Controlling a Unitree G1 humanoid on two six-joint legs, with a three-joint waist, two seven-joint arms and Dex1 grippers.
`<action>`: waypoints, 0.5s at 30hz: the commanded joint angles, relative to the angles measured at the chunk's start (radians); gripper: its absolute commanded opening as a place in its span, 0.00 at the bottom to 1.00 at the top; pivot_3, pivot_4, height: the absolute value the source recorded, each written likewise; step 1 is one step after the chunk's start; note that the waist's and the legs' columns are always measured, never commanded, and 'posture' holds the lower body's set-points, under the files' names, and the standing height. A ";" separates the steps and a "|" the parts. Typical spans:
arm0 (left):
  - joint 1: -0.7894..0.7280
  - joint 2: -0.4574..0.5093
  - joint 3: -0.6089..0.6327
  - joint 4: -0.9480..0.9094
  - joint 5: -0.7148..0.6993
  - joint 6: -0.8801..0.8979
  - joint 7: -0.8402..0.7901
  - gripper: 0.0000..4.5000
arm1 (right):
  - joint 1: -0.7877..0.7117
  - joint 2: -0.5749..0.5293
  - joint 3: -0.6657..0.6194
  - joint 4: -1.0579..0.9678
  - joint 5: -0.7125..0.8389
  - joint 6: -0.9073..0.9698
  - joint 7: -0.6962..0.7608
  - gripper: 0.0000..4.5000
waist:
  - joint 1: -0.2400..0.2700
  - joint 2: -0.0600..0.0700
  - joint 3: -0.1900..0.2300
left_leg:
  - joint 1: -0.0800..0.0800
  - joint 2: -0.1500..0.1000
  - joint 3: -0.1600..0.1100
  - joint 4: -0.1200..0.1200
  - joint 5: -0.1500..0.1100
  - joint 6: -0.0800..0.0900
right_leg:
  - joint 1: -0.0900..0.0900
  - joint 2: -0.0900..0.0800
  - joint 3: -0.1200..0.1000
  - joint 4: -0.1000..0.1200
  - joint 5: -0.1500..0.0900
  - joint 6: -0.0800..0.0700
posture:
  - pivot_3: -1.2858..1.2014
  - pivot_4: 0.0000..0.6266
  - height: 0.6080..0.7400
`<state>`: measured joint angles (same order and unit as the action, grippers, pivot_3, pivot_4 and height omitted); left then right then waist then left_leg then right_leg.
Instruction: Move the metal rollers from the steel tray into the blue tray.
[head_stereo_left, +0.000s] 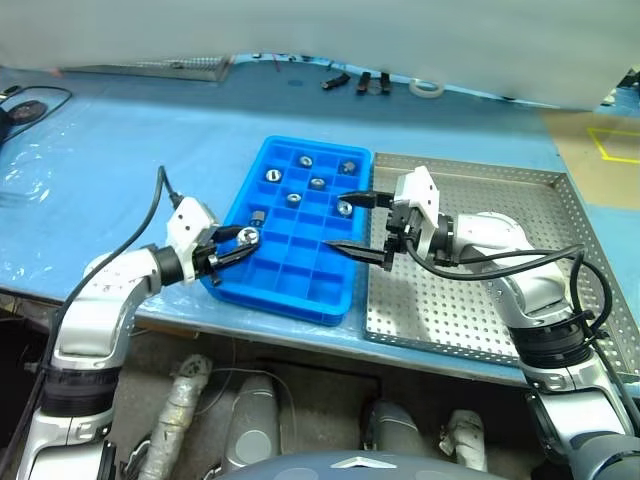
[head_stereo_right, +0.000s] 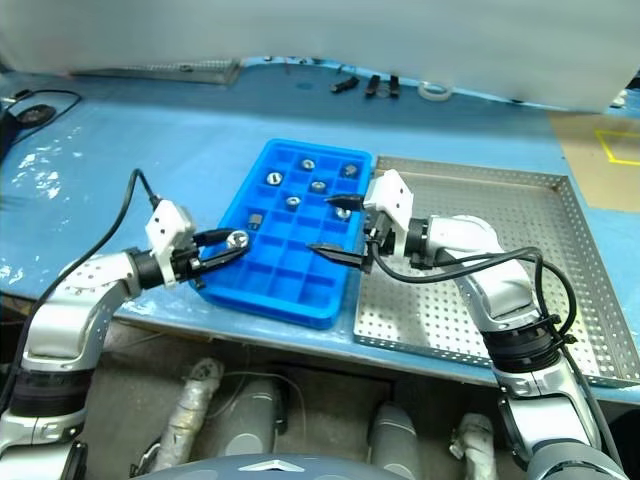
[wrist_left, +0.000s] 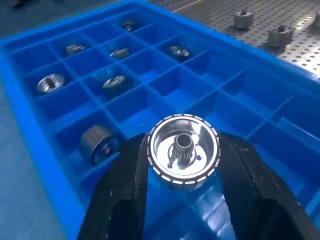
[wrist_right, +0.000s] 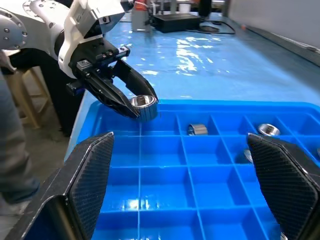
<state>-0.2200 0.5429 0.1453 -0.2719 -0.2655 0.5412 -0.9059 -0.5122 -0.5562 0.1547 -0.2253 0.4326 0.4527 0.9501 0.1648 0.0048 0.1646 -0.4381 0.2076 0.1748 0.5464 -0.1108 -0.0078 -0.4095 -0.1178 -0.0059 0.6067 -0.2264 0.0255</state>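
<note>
My left tool (head_stereo_left: 243, 240) pinches one metal roller (wrist_left: 183, 151) over the blue tray (head_stereo_left: 330, 300); my right tool (head_stereo_left: 352, 225) gapes wide, empty.

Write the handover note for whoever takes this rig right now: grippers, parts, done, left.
Left gripper: shut on one shiny ring-shaped metal roller, held over the near left edge of the bright blue compartmented plastic tray.
Right gripper: open and empty, over the blue tray's right side.
Done: seven rollers sit in separate compartments, mostly far rows, e.g..
Left: drop the held roller into a free compartment; at least two more rollers remain on the perforated steel tray, seen in the left wrist view.
</note>
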 joint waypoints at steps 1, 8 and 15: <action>0.063 0.005 0.034 -0.090 -0.021 -0.009 0.063 0.37 | -0.028 0.014 0.014 0.004 -0.005 -0.031 0.035 1.00 | 0.010 0.000 0.000 | 0.000 0.000 0.000 0.000 0.001 -0.001 | 0.000 0.000 0.000 0.000 0.000 0.000 | 0.65 0.24 1.00; 0.144 -0.006 0.008 -0.082 -0.006 -0.042 0.142 0.37 | -0.039 0.023 0.024 0.044 -0.028 -0.056 0.077 1.00 | 0.028 0.000 0.000 | -0.001 0.001 -0.001 -0.002 0.002 -0.003 | -0.003 0.001 0.000 0.000 0.000 0.000 | 0.66 0.24 1.00; 0.155 0.014 -0.024 -0.032 0.006 -0.085 0.149 0.37 | -0.020 0.028 0.019 0.089 -0.056 -0.105 0.095 1.00 | 0.037 0.000 0.000 | -0.001 0.001 -0.001 -0.002 0.002 -0.003 | -0.005 0.002 0.002 0.001 0.000 0.000 | 0.65 0.24 1.00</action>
<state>-0.0704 0.5477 0.1318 -0.3146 -0.2631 0.4660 -0.7592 -0.5325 -0.5329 0.1828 -0.1228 0.3738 0.3744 1.0369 0.2023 0.0046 0.1644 -0.4390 0.2086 0.1740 0.5442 -0.1086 -0.0113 -0.4151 -0.1158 -0.0038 0.6077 -0.2264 0.0257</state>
